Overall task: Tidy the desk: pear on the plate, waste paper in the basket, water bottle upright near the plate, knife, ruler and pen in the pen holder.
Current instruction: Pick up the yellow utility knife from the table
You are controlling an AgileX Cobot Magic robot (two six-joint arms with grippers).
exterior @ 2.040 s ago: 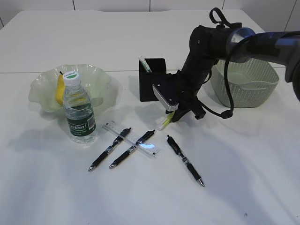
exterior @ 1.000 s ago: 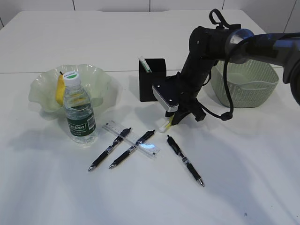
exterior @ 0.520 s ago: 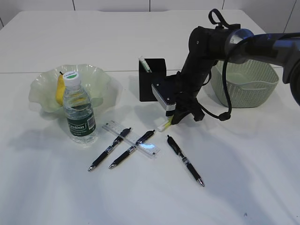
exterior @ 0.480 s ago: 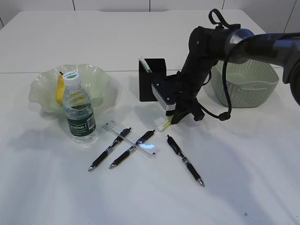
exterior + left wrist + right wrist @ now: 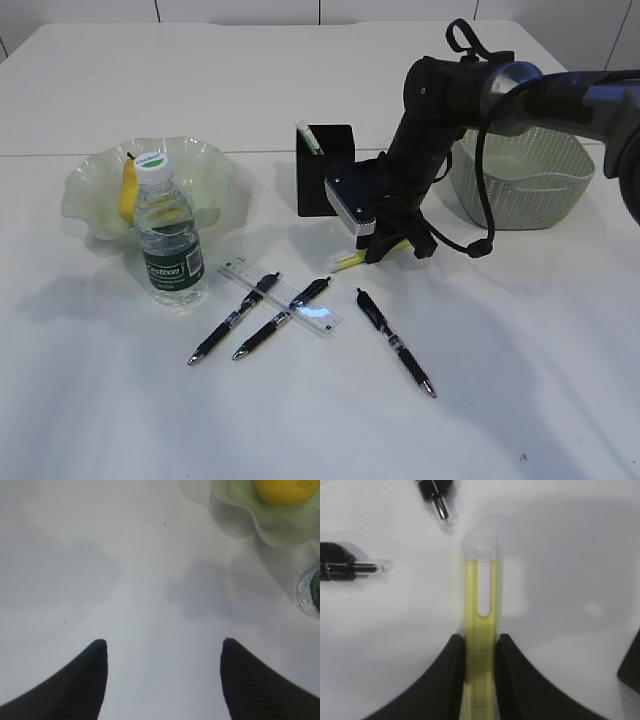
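Right hand [image 5: 479, 655], black and two-fingered, clamped on a slim yellow utility knife with a clear plastic end [image 5: 480, 630]; both fingers pressed against its sides in the right wrist view. In the exterior view, same knife [image 5: 358, 256] angled low over the white counter [image 5: 500, 380], just in front of the matte black square pen holder [image 5: 325, 170], which has a pale stick poking out of it. Left hand [image 5: 162, 680] spread wide with nothing between the fingers, poised above bare counter beside the wavy pale-green glass plate [image 5: 280, 525]. Yellow pear [image 5: 128, 190] resting in that plate [image 5: 90, 195]. Small clear water bottle with dark green label and white cap [image 5: 170, 235] upright, directly in front of the plate. Short clear plastic ruler [image 5: 275, 295] flat on the counter, with two black pens [image 5: 235, 318] lying across it, a third black pen [image 5: 395, 342] apart to the right. Sage-green perforated basket [image 5: 525, 185] at far right, behind the right arm.
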